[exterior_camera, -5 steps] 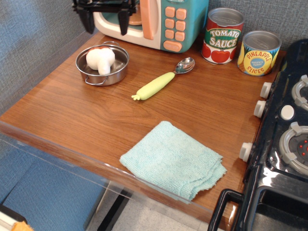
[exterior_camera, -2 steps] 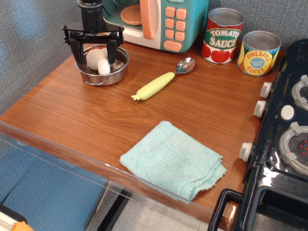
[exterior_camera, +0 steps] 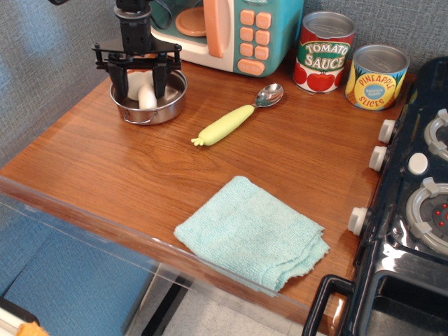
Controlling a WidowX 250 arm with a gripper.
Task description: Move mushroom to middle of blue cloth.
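Gripper (exterior_camera: 137, 78) fingers spread wide, empty, straddling the mushroom (exterior_camera: 143, 94), which lies btwn them in the steel pot (exterior_camera: 168, 106). Looks soft, light, squashy; best pinched across the stem/cap w/ modest force. Blue cloth (exterior_camera: 253, 231) sits well apart, toward front edge.

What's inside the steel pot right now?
The mushroom lies in the pot, white stem showing. The open gripper straddles it and hides much of its cap.
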